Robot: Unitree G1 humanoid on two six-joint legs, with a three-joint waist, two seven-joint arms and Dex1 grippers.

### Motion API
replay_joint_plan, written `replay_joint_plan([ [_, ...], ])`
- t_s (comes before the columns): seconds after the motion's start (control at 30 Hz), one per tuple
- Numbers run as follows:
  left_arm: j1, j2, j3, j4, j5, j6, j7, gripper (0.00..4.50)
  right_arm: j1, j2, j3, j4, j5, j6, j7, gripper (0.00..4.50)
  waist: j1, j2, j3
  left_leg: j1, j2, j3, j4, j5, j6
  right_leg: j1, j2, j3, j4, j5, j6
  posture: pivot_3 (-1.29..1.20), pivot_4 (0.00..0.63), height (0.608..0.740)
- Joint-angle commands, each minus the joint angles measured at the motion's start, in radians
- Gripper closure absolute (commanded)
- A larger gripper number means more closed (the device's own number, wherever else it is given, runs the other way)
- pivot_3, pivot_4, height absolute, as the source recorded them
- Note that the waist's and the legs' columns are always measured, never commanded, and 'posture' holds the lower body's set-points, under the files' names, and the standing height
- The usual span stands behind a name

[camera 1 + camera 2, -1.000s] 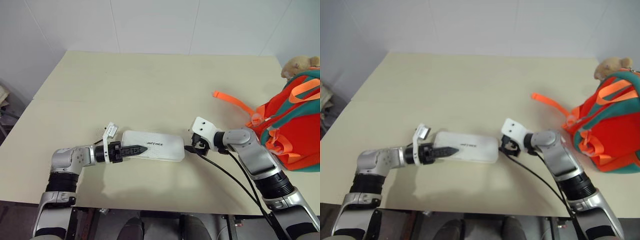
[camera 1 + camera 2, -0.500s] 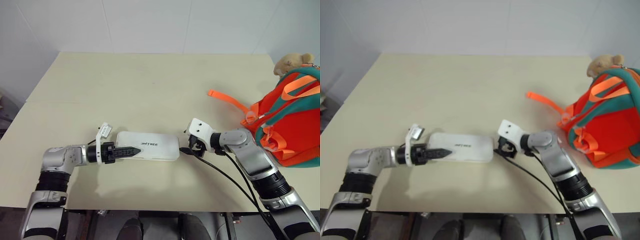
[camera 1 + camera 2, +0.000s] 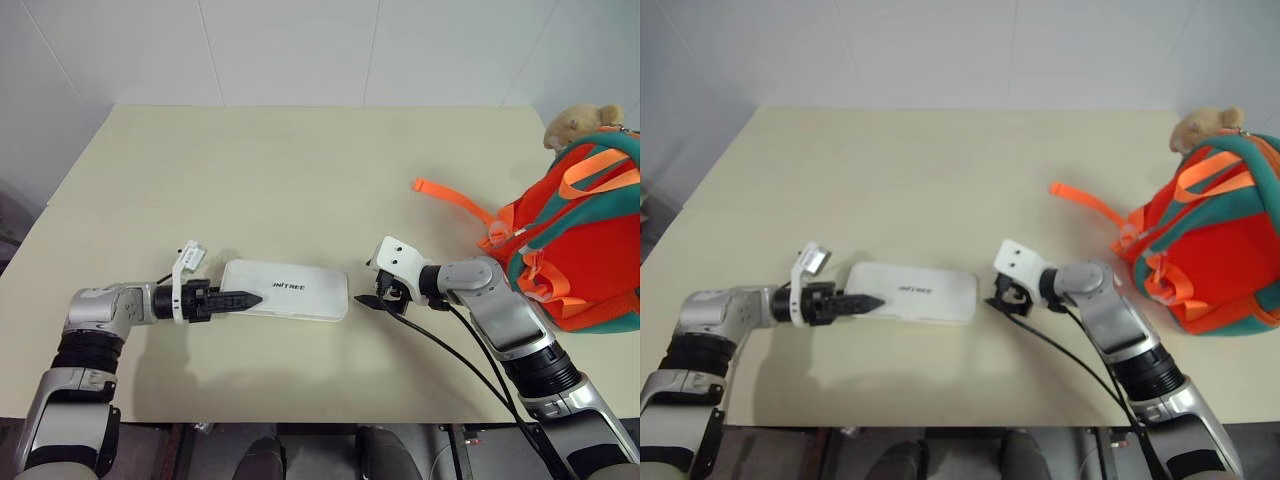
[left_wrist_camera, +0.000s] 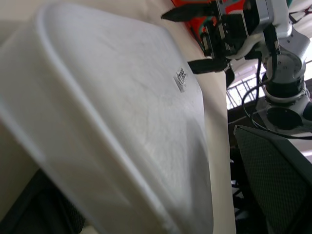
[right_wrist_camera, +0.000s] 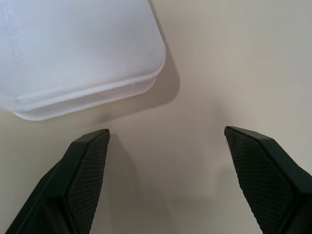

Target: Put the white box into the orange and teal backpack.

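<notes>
The white box [image 3: 285,290] lies flat on the table [image 3: 300,170], its dark lettering facing up. My left gripper [image 3: 255,298] is open and points right along the table. One black finger lies over the box's left end, and in the left wrist view the box [image 4: 122,107] sits between the fingers. My right gripper [image 3: 368,297] is open and empty just off the box's right end; its wrist view shows that corner [image 5: 73,48] a little beyond the fingertips [image 5: 90,161]. The orange and teal backpack [image 3: 585,240] stands at the table's right edge.
A tan plush toy [image 3: 572,125] sits on top of the backpack. A loose orange strap [image 3: 450,198] trails left from it across the table. A black cable [image 3: 470,365] runs from my right wrist toward the front edge. A white wall closes off the far side.
My left gripper has drawn back to the left, and the box seems to have slid slightly left with it. The right gripper has stayed put. The camera view has shifted a little.
</notes>
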Motion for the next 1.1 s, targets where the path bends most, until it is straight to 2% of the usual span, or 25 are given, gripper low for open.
replay_joint_plan([
  [0.03, -0.016, 0.010, 0.013, 0.048, 0.039, -0.030, 0.017, 0.02, -0.013, -0.006, -0.012, -0.042, 0.012, -0.014, 0.001, 0.00, 0.000, 0.000, 0.000, 0.000, 0.000, 0.000, 0.000, 0.000, 0.000, 0.000, 0.000, 0.000, 0.000, 0.000, 0.000, 0.00, 0.150, 0.740],
  [0.43, -0.091, 0.009, 0.008, 0.173, 0.084, -0.087, 0.002, 0.02, -0.011, -0.011, -0.013, -0.048, 0.014, -0.014, 0.002, 0.00, -0.001, 0.000, 0.000, 0.000, 0.000, 0.000, 0.000, 0.000, 0.000, 0.000, 0.000, 0.000, 0.000, 0.000, 0.000, 0.00, 0.150, 0.740],
  [0.53, -0.102, 0.000, 0.017, 0.193, 0.086, -0.097, 0.001, 0.61, -0.011, -0.010, -0.013, -0.048, 0.015, -0.013, -0.001, 0.00, -0.001, 0.000, 0.000, 0.000, 0.000, 0.000, 0.000, 0.000, 0.000, 0.000, 0.000, 0.000, 0.000, 0.000, 0.000, 0.00, 0.150, 0.740],
  [0.7, -0.113, -0.006, 0.029, 0.212, 0.094, -0.102, -0.004, 2.18, -0.010, -0.010, -0.013, -0.051, 0.016, -0.008, -0.004, 0.00, 0.000, 0.000, 0.000, -0.002, 0.000, 0.000, 0.000, 0.001, -0.001, -0.001, 0.000, 0.000, 0.002, 0.000, 0.000, 0.00, 0.150, 0.740],
  [0.77, -0.115, -0.006, 0.035, 0.213, 0.097, -0.100, -0.011, 2.49, -0.010, -0.010, -0.013, -0.052, 0.017, -0.007, -0.004, 0.00, 0.002, 0.000, 0.000, -0.002, 0.000, 0.000, 0.000, 0.001, -0.002, -0.001, 0.000, 0.000, 0.001, 0.000, 0.000, 0.00, 0.150, 0.740],
  [0.9, -0.119, -0.005, 0.046, 0.212, 0.096, -0.094, -0.024, 2.84, -0.011, -0.011, -0.014, -0.048, 0.016, -0.008, -0.005, 0.00, 0.001, 0.000, 0.000, -0.002, 0.000, 0.000, 0.000, 0.001, -0.002, 0.000, 0.000, -0.001, 0.001, 0.000, 0.001, 0.00, 0.150, 0.740],
  [1.1, -0.108, -0.007, 0.066, 0.186, 0.082, -0.072, -0.026, 2.94, -0.009, -0.014, -0.016, -0.047, 0.016, -0.009, -0.006, 0.00, 0.000, 0.000, 0.000, -0.002, 0.000, 0.000, 0.002, 0.000, 0.000, 0.000, 0.000, -0.001, 0.003, 0.000, 0.001, 0.00, 0.150, 0.740],
])
